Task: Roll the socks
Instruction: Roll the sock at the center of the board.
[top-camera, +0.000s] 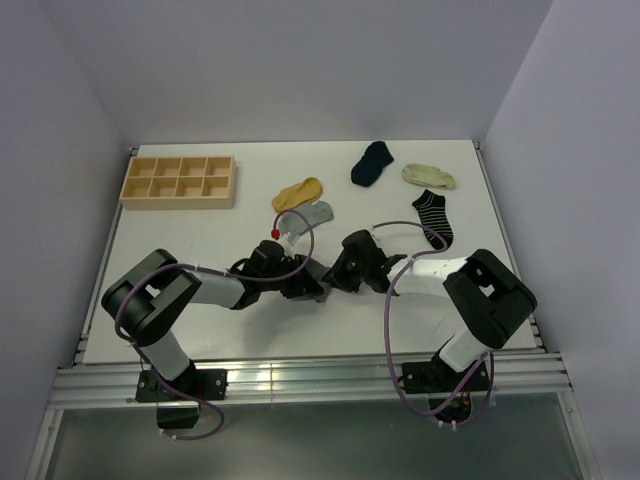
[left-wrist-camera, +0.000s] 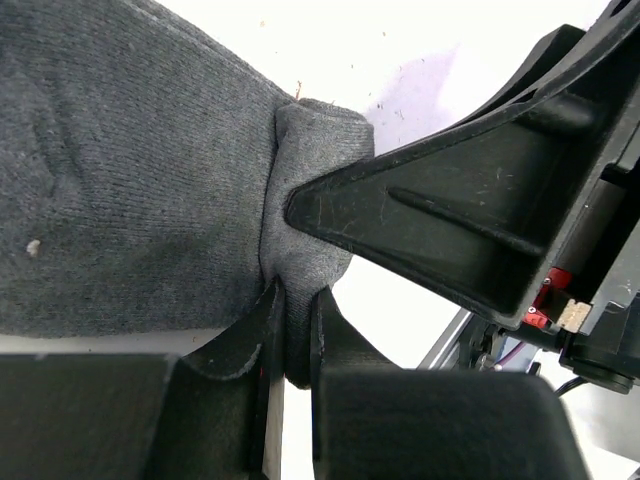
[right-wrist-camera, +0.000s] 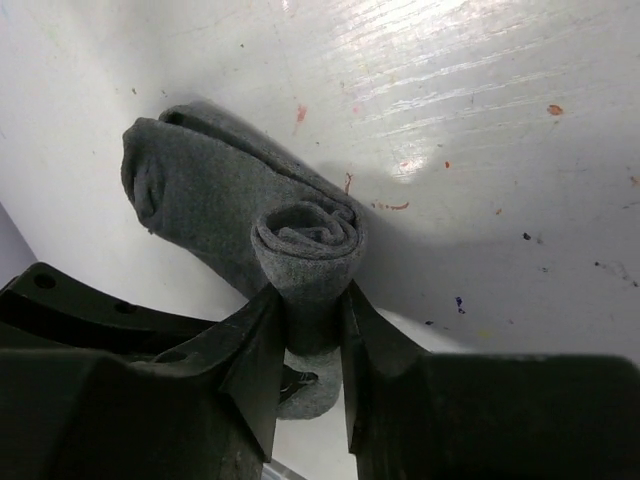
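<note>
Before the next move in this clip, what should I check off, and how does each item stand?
1. Grip of the left pincer on the dark grey sock: ok, shut on a fold.
2. Grip of the right pincer on the roll: not yet, still closing just below the coiled end.
3. Coil formed: ok, a spiral shows at its end.
4. Unrolled part lying on the table: ok.
5. Pincers clear of each other: cannot tell, they are very close.
6. The yellow sock and light grey sock out of the way: ok, both lie farther back.
</note>
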